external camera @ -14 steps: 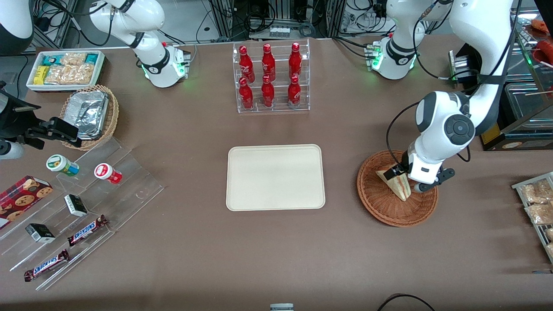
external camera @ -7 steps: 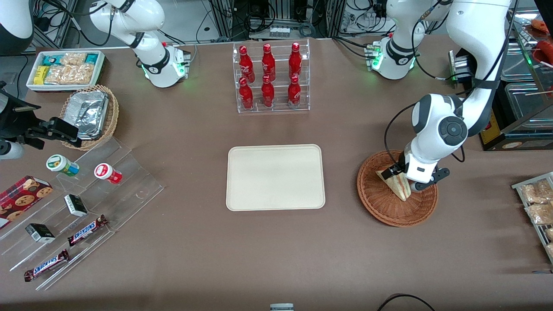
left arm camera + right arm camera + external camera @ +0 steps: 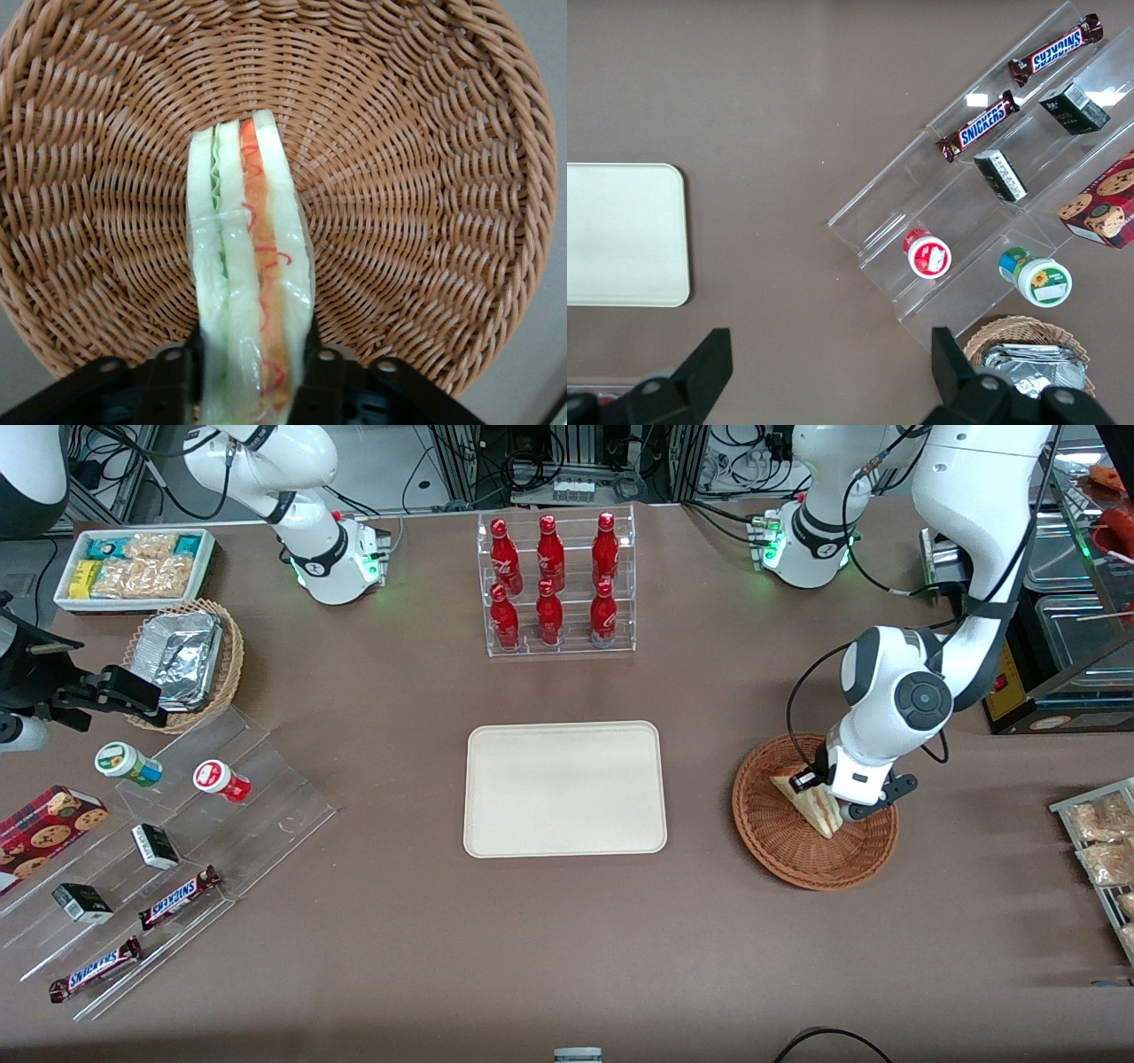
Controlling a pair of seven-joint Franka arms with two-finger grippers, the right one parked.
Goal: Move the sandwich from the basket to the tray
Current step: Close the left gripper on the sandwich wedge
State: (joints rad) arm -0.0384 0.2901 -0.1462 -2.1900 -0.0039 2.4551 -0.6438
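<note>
Bare tabletop [image 3: 700,797] separates tray [image 3: 496,833] from basket [image 3: 780,855], where the pincer [image 3: 251,376] pinches the sandwich [image 3: 249,292]

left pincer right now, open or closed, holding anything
Left pincer: closed on the sandwich, down in the basket.

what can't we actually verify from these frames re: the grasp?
- Front view: the gripper is down in the basket at the sandwich; the arm's wrist hides the finger contact.
- Left wrist view: fingers flank the sandwich, and their tips are in view.
- Whether the sandwich has left the basket floor: it hasn't yet.
- Tray: fully visible, nothing hidden.
</note>
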